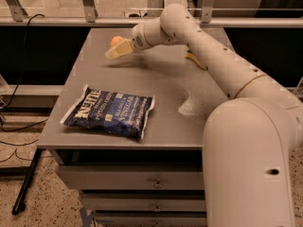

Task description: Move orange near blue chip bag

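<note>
Arm links of smooth white plastic are stretching from the bulky shoulder at lower right diagonally across the grey metal counter [165, 89] toward its far left corner, the elbow bending above the back edge and the wrist angling down and leftward. The pale beige tool [118, 50] is sitting just in front of the small round orange [115, 40], overlapping it; I cannot tell its grip state. The flat navy blue chip bag [110, 112] is lying near the front edge, well apart from the fruit.

grey table [165, 93], sponge [191, 59] at far right, drawers [128, 178] beneath
</note>
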Controlling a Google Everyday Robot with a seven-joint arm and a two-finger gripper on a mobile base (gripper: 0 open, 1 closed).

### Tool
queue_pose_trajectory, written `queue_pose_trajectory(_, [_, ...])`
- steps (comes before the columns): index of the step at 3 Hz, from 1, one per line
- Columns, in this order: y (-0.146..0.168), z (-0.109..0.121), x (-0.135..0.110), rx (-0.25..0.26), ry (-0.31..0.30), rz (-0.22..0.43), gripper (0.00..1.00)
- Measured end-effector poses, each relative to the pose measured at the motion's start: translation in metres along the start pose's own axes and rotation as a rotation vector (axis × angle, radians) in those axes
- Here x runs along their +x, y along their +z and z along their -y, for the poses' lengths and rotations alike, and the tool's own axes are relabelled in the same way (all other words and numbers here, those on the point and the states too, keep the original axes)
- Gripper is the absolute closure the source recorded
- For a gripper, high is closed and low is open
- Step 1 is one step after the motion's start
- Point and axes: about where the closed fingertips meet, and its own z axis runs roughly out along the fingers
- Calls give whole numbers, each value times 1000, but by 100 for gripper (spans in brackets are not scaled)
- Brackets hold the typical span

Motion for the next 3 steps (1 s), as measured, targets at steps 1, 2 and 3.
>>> queue_pose_trajectory(1, [18,-4,1,-19,-1,-4,26])
queue_pose_trajectory(2, [22,-4,0,-25,2,-2,49])
queue_pose_trajectory(3, [15,-6,-2,-25,2,9,74])
